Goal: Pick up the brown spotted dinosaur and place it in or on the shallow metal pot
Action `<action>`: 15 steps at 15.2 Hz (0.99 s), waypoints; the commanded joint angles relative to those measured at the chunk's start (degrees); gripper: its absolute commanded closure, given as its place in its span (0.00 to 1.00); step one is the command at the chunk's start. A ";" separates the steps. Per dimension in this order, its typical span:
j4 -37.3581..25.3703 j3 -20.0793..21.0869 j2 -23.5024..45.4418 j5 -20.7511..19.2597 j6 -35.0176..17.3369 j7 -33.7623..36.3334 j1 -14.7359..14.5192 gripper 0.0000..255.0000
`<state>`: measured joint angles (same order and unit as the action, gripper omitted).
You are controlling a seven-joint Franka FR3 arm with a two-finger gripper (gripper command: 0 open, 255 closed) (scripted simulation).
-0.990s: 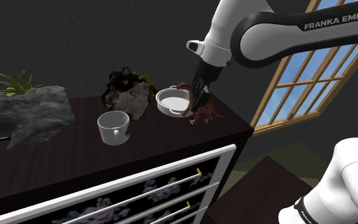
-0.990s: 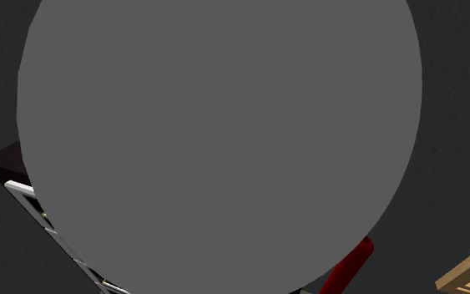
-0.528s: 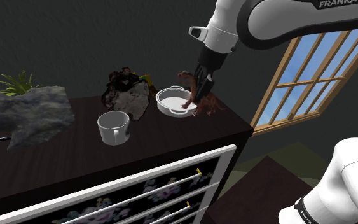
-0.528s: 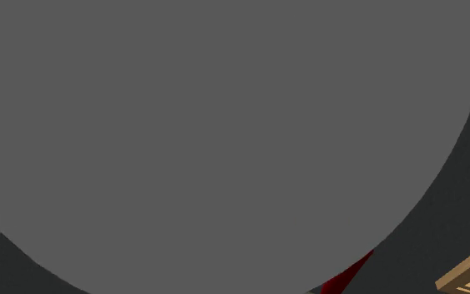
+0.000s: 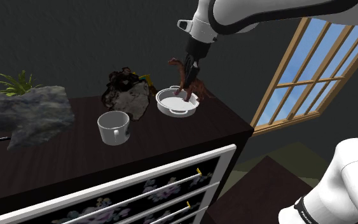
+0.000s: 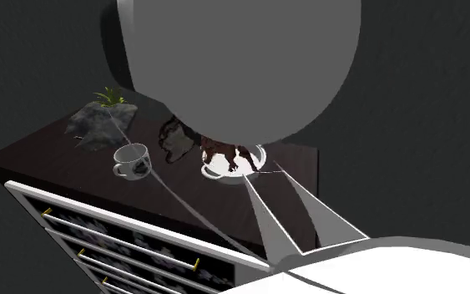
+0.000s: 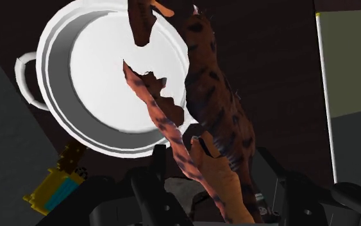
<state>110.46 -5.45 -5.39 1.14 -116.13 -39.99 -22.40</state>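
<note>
The tool [image 5: 189,70] is gripping the brown spotted dinosaur [image 5: 187,83], holding it in the air just above the white pot [image 5: 173,105] that is sitting on the dark bench [image 5: 171,135].

one brown spotted dinosaur [image 5: 189,84], one white shallow pot [image 5: 174,111], one white mug [image 5: 114,129], one grey rock [image 5: 28,113], one green plant [image 5: 13,83], one window [image 5: 311,70]

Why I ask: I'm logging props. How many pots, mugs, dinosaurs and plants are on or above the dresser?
Pots: 1, the white pot.
Mugs: 1, the white mug.
Dinosaurs: 1, the brown spotted dinosaur, gripped by the tool.
Plants: 1, the green plant in the grey rock.
Total: 4.
</note>
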 commanded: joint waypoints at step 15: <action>-20.17 -3.04 19.72 4.21 0.89 -8.03 4.00 1.00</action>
<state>89.63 -8.51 14.34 5.34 -114.52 -48.02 -18.36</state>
